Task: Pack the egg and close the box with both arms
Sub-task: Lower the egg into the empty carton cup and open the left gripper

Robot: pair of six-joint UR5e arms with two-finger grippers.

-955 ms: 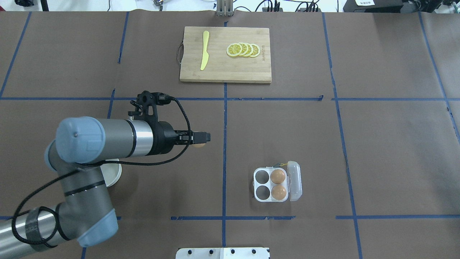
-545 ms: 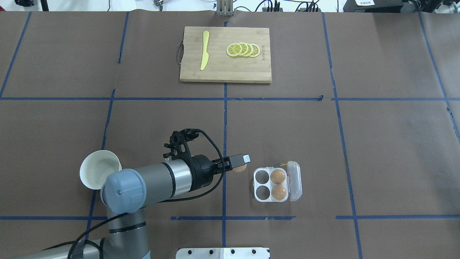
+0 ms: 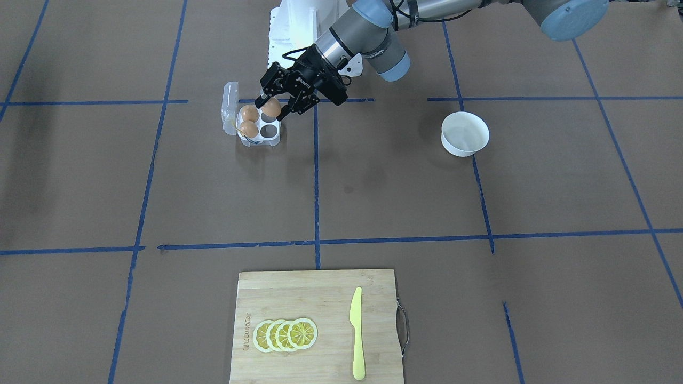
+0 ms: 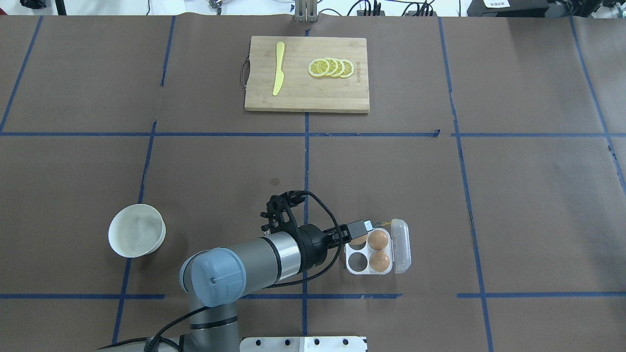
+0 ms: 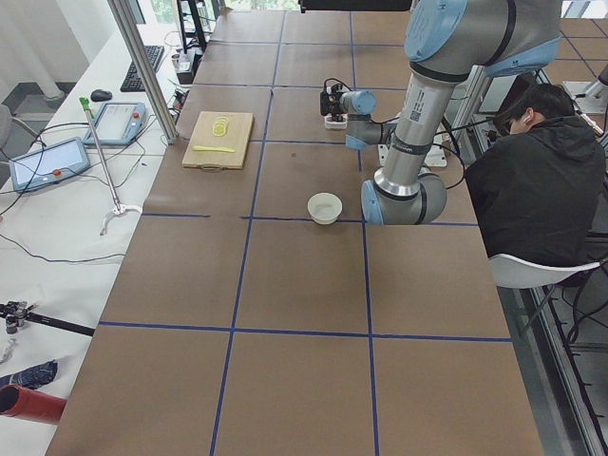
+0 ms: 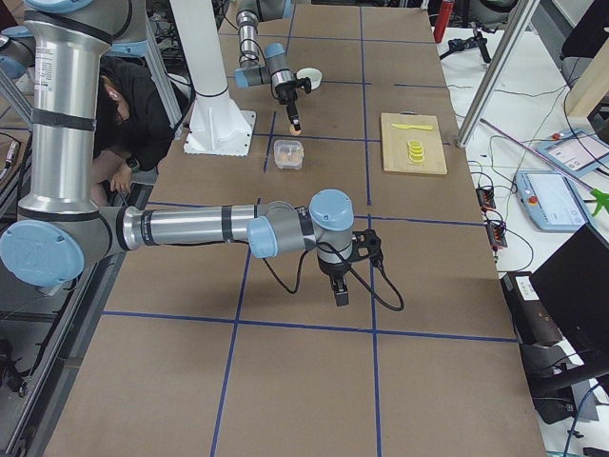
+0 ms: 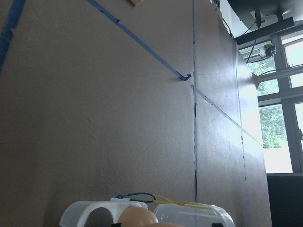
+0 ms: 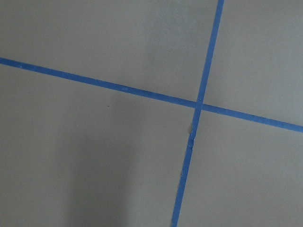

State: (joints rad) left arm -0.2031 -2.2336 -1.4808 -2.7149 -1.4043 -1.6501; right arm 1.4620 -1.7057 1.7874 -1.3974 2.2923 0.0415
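Observation:
My left gripper (image 3: 273, 110) is shut on a tan-brown egg (image 3: 271, 106) and holds it just over the clear four-cell box (image 3: 260, 141). In the overhead view the gripper (image 4: 363, 229) is over the box's (image 4: 367, 251) far-left cell, and the held egg (image 4: 357, 240) shows under the fingers. Two other brown eggs (image 4: 378, 239) (image 4: 379, 261) sit in the right-hand cells. The near-left cell is empty. The lid (image 4: 401, 246) is hinged open to the right. My right gripper (image 6: 339, 291) hangs over bare table far from the box; I cannot tell whether it is open or shut.
A white bowl (image 4: 136, 237) stands left of the left arm. A wooden cutting board (image 4: 307, 93) with a yellow knife (image 4: 278, 68) and lemon slices (image 4: 331, 68) lies at the far middle. A white pedestal (image 3: 299, 26) is at the robot's base.
The left arm has swung right and towards the robot with the egg, from beside the bowl to just over the box's far-left cell. The box and its two eggs have not moved.

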